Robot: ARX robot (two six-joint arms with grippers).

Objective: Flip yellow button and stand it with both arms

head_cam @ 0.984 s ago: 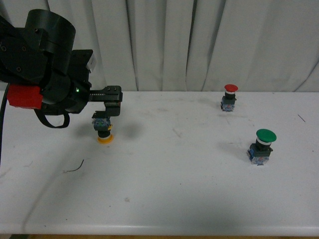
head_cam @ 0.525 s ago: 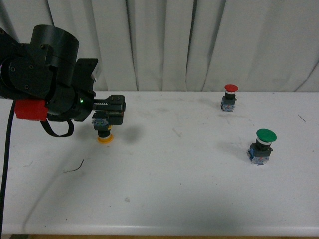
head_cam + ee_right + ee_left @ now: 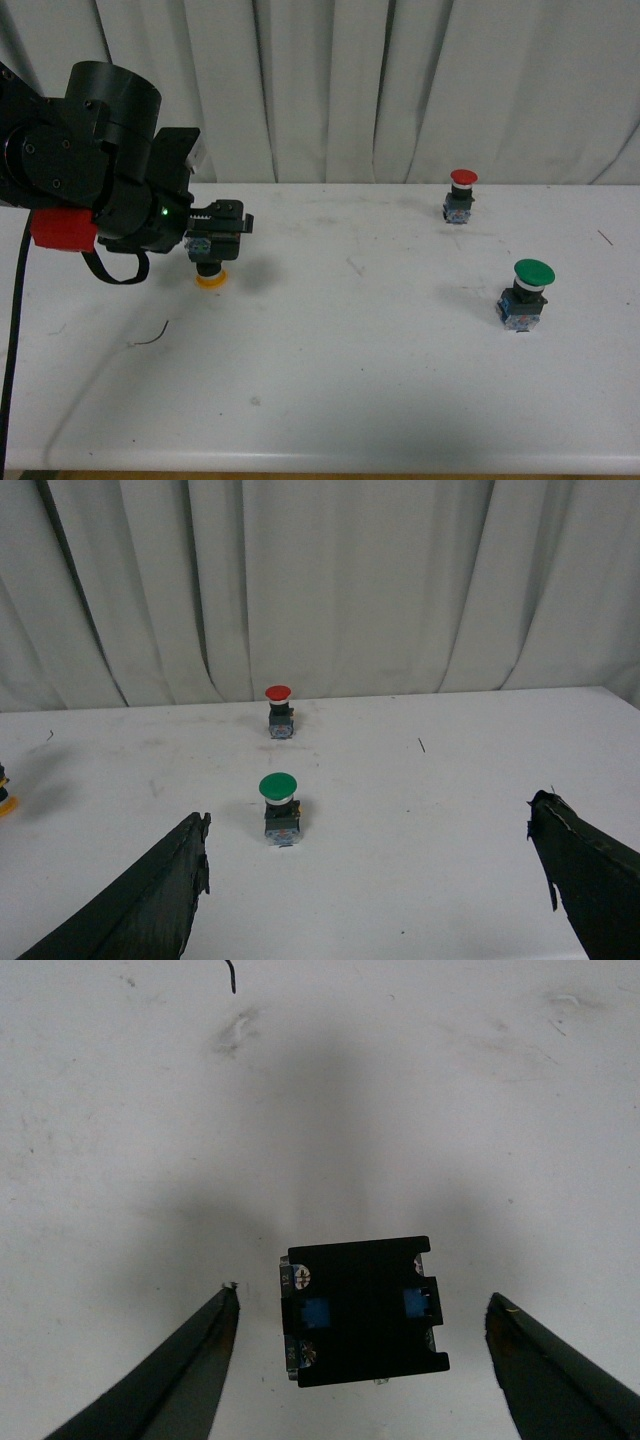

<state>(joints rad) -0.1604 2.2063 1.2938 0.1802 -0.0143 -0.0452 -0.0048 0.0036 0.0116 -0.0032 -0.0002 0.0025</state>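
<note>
The small yellow-capped push button (image 3: 208, 272) stands upside down on the left part of the white worktop (image 3: 350, 350), its orange-yellow mushroom cap flat on the surface and its black collar and blue-and-clear contact block pointing up. The left pincer (image 3: 362, 1296) hangs over it with its jaws spread. In the left wrist view the two black wedge fingers (image 3: 195, 1360) flank the square black underside of the block, one on each side, and pale worktop shows in the gaps between them, so nothing is pinched. Behind the pincer the bulky black left arm (image 3: 100, 150) reaches in from the left edge, with a red block (image 3: 62, 230) on its lower side and a small green light glowing on its body. A thin dark curl of thread (image 3: 150, 336) lies on the worktop nearer the robot than the button. Well apart, on the right side, a red-capped push button (image 3: 461, 195) stands upright near the back edge, and a larger green-capped push button (image 3: 528, 290) stands upright nearer the robot. The right pincer (image 3: 370, 815) shows only in its own wrist view – its jaws are wide apart and hold nothing, high above the worktop and facing those two buttons. A white pleated curtain (image 3: 400, 90) closes the background.
</note>
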